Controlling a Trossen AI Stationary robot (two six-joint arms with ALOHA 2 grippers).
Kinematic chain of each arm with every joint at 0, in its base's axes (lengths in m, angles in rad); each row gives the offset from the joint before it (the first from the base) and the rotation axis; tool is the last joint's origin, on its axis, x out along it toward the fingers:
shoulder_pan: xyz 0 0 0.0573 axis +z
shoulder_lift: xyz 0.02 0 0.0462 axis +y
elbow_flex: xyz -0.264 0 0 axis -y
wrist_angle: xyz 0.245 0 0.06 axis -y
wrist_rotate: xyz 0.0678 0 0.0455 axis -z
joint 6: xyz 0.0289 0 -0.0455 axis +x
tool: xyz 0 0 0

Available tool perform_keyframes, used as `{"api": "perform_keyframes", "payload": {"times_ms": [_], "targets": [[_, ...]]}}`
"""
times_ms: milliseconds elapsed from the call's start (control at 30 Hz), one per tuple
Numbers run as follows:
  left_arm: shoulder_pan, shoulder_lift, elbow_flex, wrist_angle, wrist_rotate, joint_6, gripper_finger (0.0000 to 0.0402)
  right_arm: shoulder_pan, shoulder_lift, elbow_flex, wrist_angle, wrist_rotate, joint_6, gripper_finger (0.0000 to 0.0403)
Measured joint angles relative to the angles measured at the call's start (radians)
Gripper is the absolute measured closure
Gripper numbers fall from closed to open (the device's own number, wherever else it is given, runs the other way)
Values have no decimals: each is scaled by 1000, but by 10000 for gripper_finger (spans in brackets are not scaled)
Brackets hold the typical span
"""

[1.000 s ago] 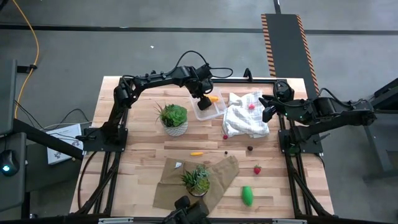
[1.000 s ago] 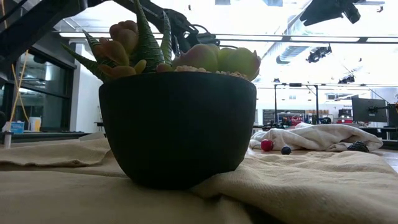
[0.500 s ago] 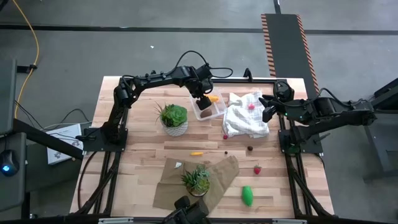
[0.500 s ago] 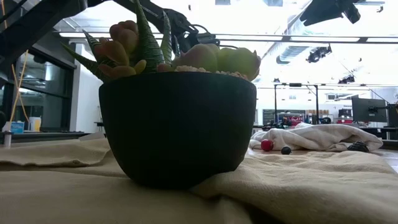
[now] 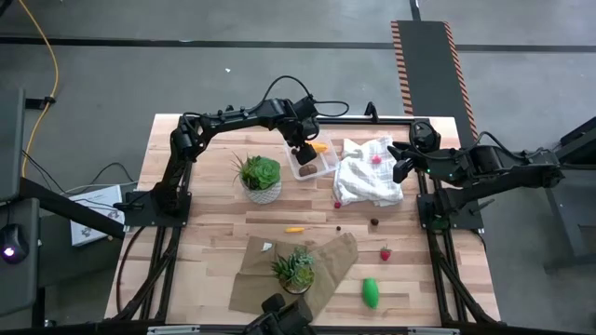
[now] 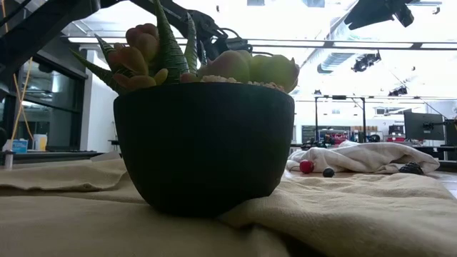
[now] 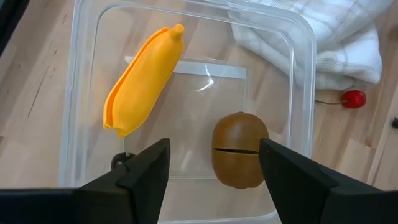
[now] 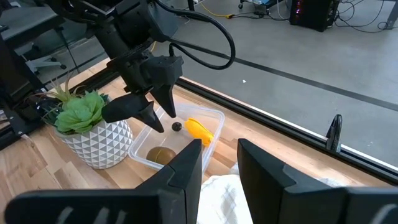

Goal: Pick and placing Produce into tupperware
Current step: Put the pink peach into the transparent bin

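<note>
Tupperware (image 7: 87, 81) holds yellow piece (image 7: 143, 79), brown ball (image 7: 239, 149), dark berry (image 7: 120, 162).

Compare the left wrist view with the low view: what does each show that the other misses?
Only the left wrist view shows the tupperware holding a yellow piece, a brown ball and a tiny dark piece, under the open left gripper. Only the low view shows the dark plant pot. Both show the white cloth and a red berry.
</note>
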State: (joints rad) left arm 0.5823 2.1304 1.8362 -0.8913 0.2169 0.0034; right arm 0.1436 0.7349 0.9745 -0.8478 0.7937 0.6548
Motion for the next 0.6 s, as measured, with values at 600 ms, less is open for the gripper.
{"api": "perform_keyframes", "payload": {"times_ms": [600], "targets": [[0, 0, 0, 0, 0, 15, 318, 0, 0, 0, 0, 0, 0, 308]]}}
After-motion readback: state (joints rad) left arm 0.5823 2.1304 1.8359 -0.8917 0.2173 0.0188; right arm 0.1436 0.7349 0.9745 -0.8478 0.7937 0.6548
